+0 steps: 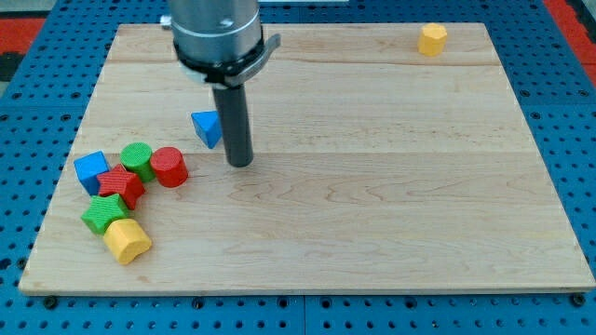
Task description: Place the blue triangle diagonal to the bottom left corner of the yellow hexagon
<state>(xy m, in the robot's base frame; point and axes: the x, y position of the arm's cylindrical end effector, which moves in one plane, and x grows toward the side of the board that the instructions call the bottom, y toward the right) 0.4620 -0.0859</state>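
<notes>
The blue triangle point(207, 128) lies on the wooden board point(372, 186) left of centre. My tip point(240, 164) rests on the board just right of and slightly below the triangle, very close to it; contact cannot be told. The yellow hexagon point(432, 39) sits far off at the view's top right, near the board's top edge.
A cluster sits at the view's lower left: a blue cube point(91, 171), a green cylinder point(138, 160), a red cylinder point(169, 167), a red star point(121, 186), a green star point(105, 214) and a yellow block point(128, 240). The arm's grey body point(216, 37) hangs above the top left.
</notes>
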